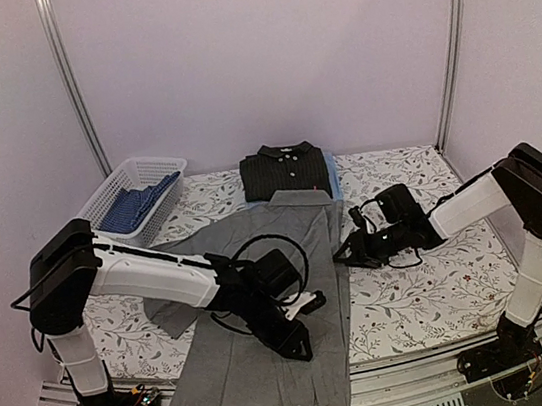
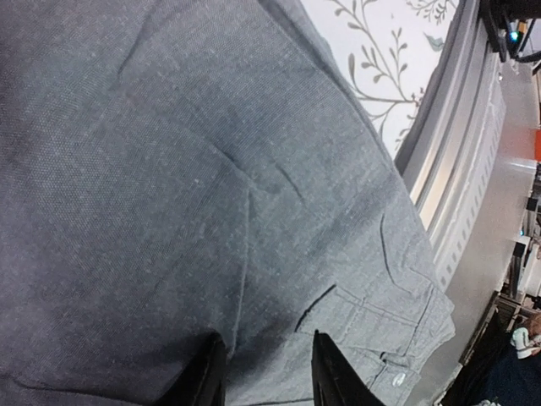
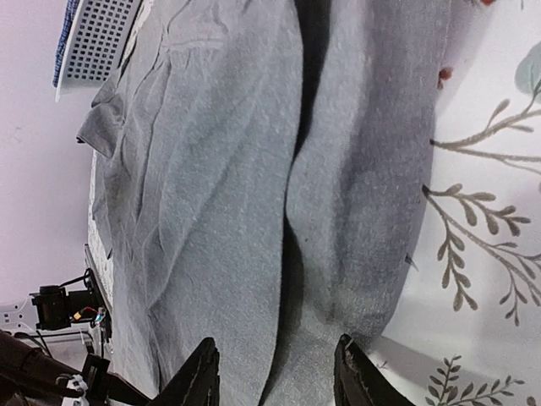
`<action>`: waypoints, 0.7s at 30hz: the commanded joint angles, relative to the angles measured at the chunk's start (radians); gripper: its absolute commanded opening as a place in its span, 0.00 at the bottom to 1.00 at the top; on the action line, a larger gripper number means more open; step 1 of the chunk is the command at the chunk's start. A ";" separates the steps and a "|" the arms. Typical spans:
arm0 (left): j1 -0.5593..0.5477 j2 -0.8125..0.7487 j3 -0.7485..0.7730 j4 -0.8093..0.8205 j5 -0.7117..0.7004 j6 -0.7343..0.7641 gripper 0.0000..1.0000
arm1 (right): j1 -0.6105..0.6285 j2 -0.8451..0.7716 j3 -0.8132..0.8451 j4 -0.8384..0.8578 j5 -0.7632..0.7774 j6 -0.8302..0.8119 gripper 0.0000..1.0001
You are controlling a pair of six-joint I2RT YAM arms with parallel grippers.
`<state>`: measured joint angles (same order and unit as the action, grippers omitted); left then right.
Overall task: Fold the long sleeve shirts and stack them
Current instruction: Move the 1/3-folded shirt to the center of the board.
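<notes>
Grey shirt point(image 1: 266, 385) lies spread down the middle of the floral table point(image 1: 415, 294), collar end toward the far side. Its lower part hangs past the near edge. The right side is turned in along a lengthwise fold.

A folded black shirt point(image 1: 285, 171) sits at far centre on a light blue shirt point(image 1: 333, 176), touching the grey collar. A white lattice basket point(image 1: 144, 162) at far left holds blue cloth point(image 1: 135, 204).

Left gripper point(image 2: 264, 382): jaws moderately apart, low over the grey body near a cuff point(image 2: 397, 372), nothing clasped. Right gripper point(image 3: 275, 381): jaws part open, straddling the doubled right edge, nothing held. Cannot tell whether either tip touches cloth.

Risks, as I judge them:
- The overhang puts weight at the near edge, so a drag toward the bases could slide the shirt off.
- The right pinch may catch only the upper layer, and the fold would open on lifting.
- A pull toward the far side could nudge the finished stack.
</notes>
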<state>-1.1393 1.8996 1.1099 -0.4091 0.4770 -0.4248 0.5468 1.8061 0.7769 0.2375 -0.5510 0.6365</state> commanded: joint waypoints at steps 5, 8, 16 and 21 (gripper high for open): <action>-0.015 -0.040 -0.034 -0.086 0.035 0.049 0.35 | 0.017 -0.152 0.124 -0.035 0.058 0.012 0.45; -0.015 -0.047 -0.025 -0.092 0.040 0.057 0.35 | 0.042 -0.091 0.189 -0.034 0.037 0.003 0.45; 0.073 -0.067 0.124 -0.115 -0.056 0.024 0.35 | 0.045 0.091 0.279 -0.010 -0.002 -0.004 0.45; 0.101 0.069 0.319 -0.108 -0.126 0.007 0.35 | 0.039 0.175 0.323 -0.009 -0.015 -0.008 0.45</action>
<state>-1.0630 1.8858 1.2907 -0.5362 0.4294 -0.4015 0.5892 1.9324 1.0500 0.2253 -0.5434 0.6430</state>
